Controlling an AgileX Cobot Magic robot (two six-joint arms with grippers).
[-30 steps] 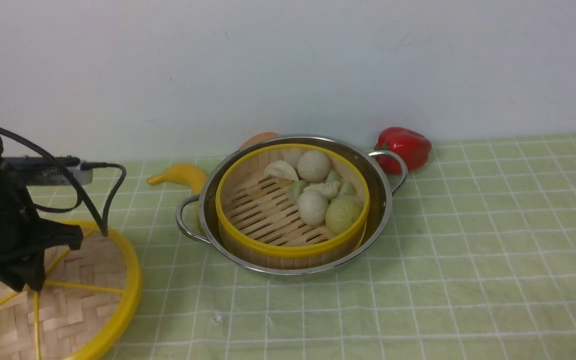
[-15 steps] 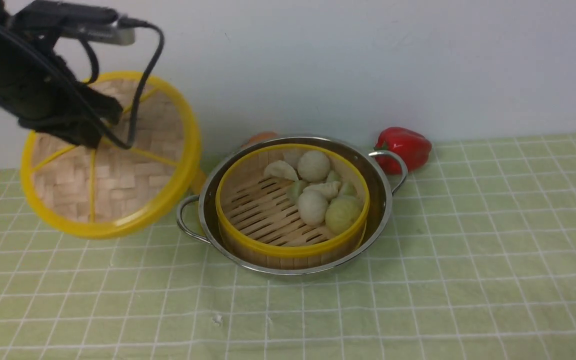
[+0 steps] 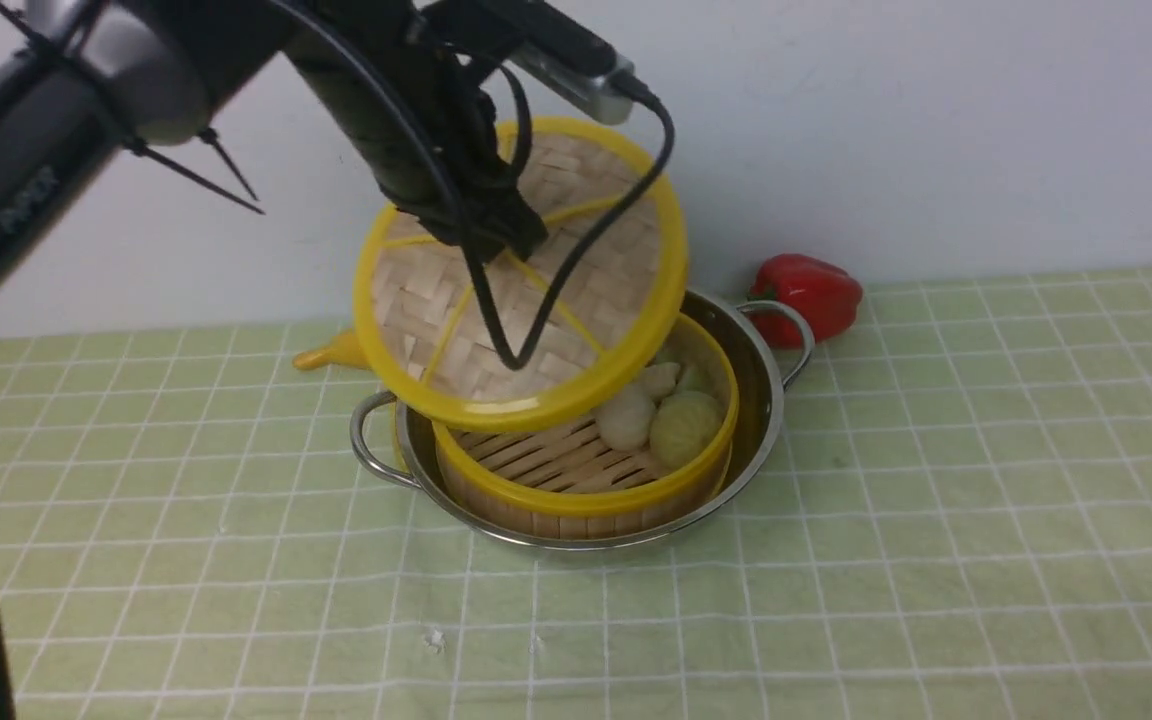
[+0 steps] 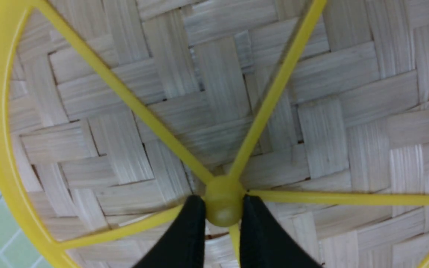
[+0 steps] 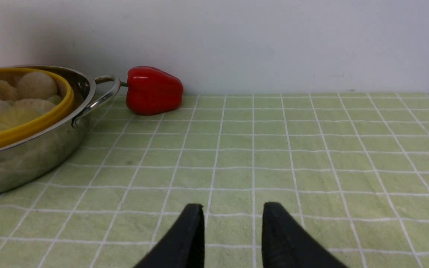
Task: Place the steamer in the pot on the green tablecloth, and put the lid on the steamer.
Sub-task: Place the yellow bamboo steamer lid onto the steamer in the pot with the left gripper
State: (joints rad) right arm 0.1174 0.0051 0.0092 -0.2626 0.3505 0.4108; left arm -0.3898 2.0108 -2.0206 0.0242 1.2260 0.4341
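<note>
Lab-style tabletop setup, green tablecloth (image 3: 936, 450), bare white wall (image 3: 936, 120), robot arm (image 3: 86, 70)

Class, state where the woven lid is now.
In the front view, left of centre, the lid hangs tilted above the steamer in the pot, its hub pinched by the left gripper.

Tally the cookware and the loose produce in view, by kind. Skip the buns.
Cookware: 3 (pot, steamer, lid)
Produce: 2 (red pepper, yellow fruit)
Total: 5
</note>
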